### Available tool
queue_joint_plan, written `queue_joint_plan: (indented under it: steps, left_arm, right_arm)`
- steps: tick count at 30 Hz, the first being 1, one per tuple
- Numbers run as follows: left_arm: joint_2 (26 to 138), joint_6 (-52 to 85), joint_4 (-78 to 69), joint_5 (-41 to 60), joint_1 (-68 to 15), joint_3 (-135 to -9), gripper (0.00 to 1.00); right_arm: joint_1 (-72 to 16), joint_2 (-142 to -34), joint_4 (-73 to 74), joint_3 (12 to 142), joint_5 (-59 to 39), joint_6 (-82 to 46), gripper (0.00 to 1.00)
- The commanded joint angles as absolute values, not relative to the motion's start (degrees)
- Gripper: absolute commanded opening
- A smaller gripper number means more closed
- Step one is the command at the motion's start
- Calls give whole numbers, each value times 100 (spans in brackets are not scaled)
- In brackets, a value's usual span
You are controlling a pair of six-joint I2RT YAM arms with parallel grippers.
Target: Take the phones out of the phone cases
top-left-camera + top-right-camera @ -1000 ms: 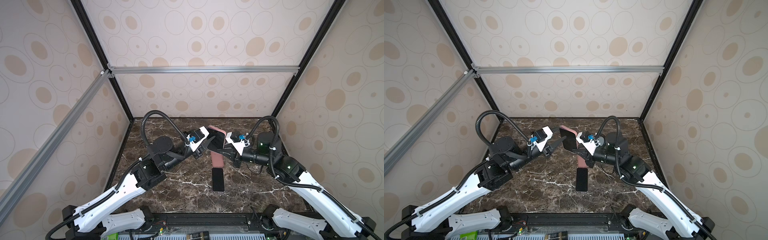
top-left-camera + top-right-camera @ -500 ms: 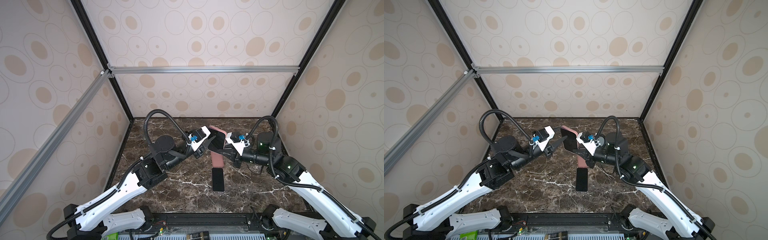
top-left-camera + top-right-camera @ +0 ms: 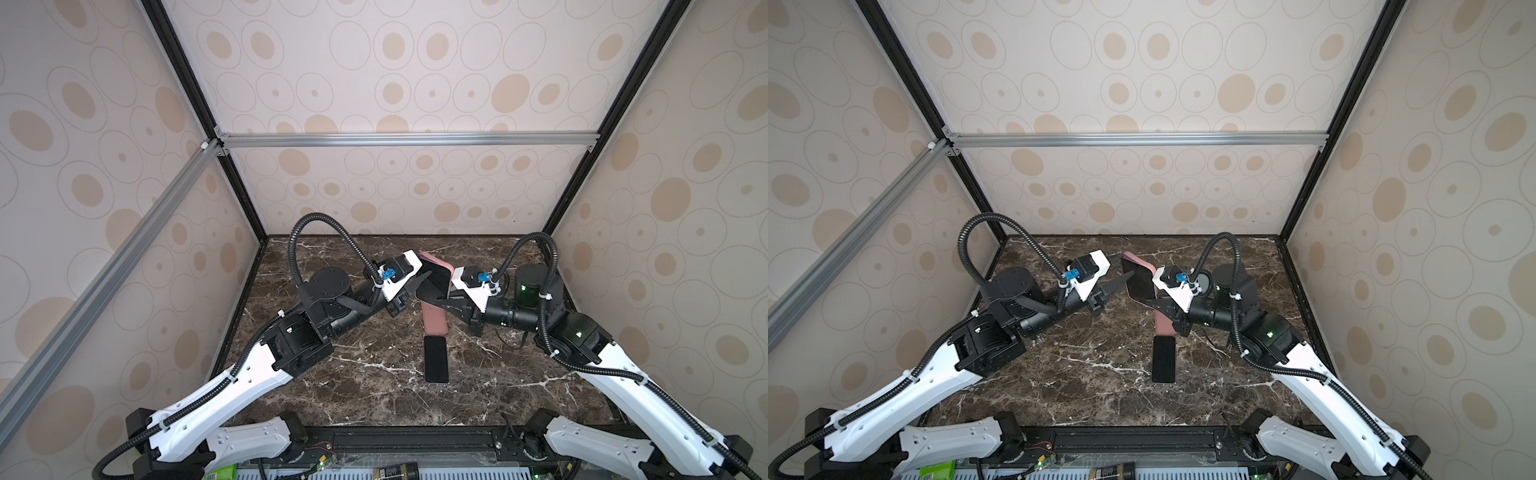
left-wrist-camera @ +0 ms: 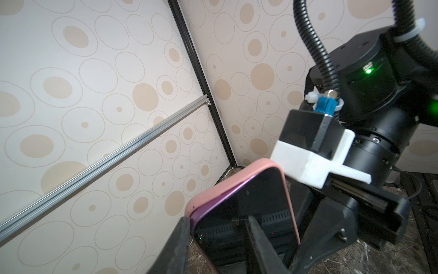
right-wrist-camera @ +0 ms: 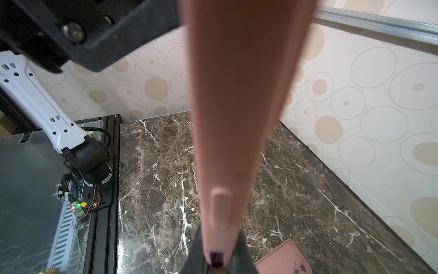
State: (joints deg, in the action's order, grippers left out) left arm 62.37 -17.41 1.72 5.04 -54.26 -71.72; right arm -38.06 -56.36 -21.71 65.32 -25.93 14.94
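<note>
Pink phone case [image 4: 234, 178] pinched midair in right tool [image 5: 220, 237] may slip out if spread left tool [image 4: 218, 218] pries phone [image 4: 260, 201] too hard.

Dark marble tabletop [image 3: 353, 374], spotted walls [image 3: 374, 83]

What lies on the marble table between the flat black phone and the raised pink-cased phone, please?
Another pink rectangular phone case lies flat there, beyond the flat black phone and partly under the raised pink-cased phone, as both top views show.
</note>
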Motion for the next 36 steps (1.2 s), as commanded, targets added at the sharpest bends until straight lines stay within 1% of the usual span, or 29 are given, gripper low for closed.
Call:
queue_joint_plan:
  steps: [1,18,23,28,36]
  left_arm:
    - [6521,-1828,625,1180,-5520,-7303,37]
    - [6776,-1740,1315,1786,-5487,-7654,35]
    - [6716,-1701,1591,2348,-5328,-7750,35]
    - [6662,-1610,1842,3288,-5101,-7830,34]
    - [6547,-1420,1957,4384,-4669,-7840,34]
  right_arm:
    - [-3999,-5616,-1854,6595,-3433,2184,0]
    - [-4033,-5446,-1931,6536,-3470,2207,0]
    - [-4025,-5342,-1973,6547,-3499,2166,0]
    - [-4001,-5340,-2108,6660,-3777,2171,0]
    - [-3823,-5295,-2206,6757,-4258,2141,0]
